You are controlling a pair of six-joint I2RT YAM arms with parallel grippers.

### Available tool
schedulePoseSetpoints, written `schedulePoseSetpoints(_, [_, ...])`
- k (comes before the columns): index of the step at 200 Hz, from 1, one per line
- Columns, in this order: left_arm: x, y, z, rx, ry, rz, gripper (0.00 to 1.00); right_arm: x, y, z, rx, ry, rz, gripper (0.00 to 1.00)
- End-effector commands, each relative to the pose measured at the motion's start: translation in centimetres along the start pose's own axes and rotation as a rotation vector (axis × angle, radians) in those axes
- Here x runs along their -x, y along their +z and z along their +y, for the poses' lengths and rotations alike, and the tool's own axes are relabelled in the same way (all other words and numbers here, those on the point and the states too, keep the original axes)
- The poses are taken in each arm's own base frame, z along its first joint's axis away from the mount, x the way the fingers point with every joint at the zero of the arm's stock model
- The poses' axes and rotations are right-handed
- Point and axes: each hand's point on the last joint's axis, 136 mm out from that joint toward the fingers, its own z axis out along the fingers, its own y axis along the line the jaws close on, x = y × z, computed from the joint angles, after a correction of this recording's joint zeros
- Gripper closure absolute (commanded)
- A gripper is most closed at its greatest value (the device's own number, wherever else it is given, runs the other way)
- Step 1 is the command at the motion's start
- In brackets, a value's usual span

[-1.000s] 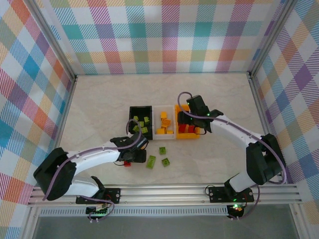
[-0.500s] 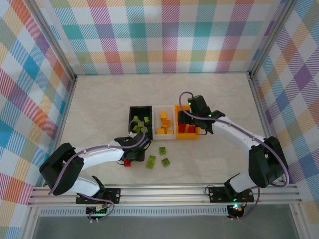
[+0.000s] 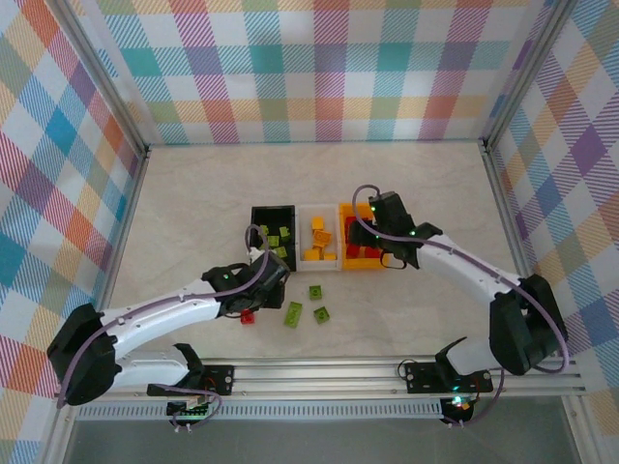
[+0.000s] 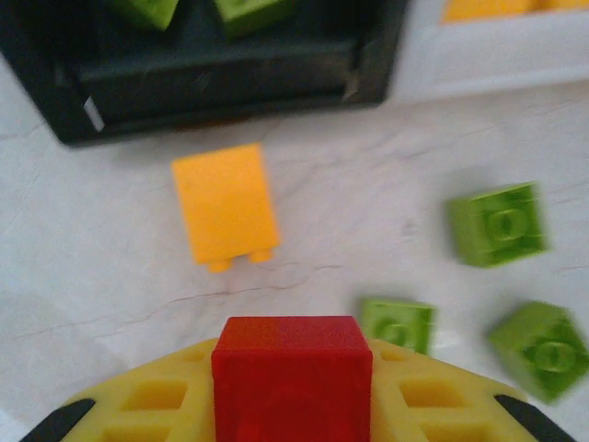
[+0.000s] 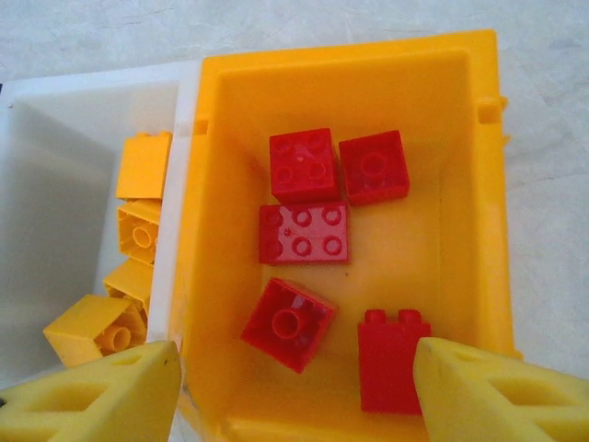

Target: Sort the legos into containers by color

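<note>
Gripping flat sides is your best bet — the red brick looks light, rigid and slick, so it may twist or pop out if you pinch off-centre or on the studs; left gripper seems clamped on it, low over the table near the black bin; an orange brick and three greens lie loose there; right gripper hangs jaws apart, empty, over the orange bin — five reds inside.

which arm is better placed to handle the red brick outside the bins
Left: the left gripper is closed around the red brick; the right gripper hangs open over the orange bin.
</note>
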Motion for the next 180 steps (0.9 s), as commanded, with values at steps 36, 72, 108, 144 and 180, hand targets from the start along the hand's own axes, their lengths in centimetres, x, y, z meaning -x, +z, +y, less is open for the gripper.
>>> schedulePoseSetpoints(36, [8.1,-0.1,-9.8,-0.184,0.054,-0.067,0.69,-2.7,-2.0,-2.9,-0.047,0.060,-0.016,0.31])
schedulePoseSetpoints(72, [13.4,3.2,-14.5,-0.230,0.067,-0.076,0.70,-4.1,-2.9,-4.3,-0.070,0.084,-0.012,0.31])
schedulePoseSetpoints(108, [17.0,6.4,-16.8,-0.239,0.068,-0.060,0.71,-4.7,-3.4,-4.9,-0.074,0.096,-0.012,0.30])
schedulePoseSetpoints(144, [18.3,8.3,-17.2,-0.214,0.060,-0.048,0.49,-5.0,-3.8,-5.0,-0.067,0.098,-0.013,0.29])
schedulePoseSetpoints(180, [19.1,7.6,-17.4,-0.232,0.035,-0.070,0.24,-4.9,-4.3,-4.6,-0.039,0.097,-0.024,0.27])
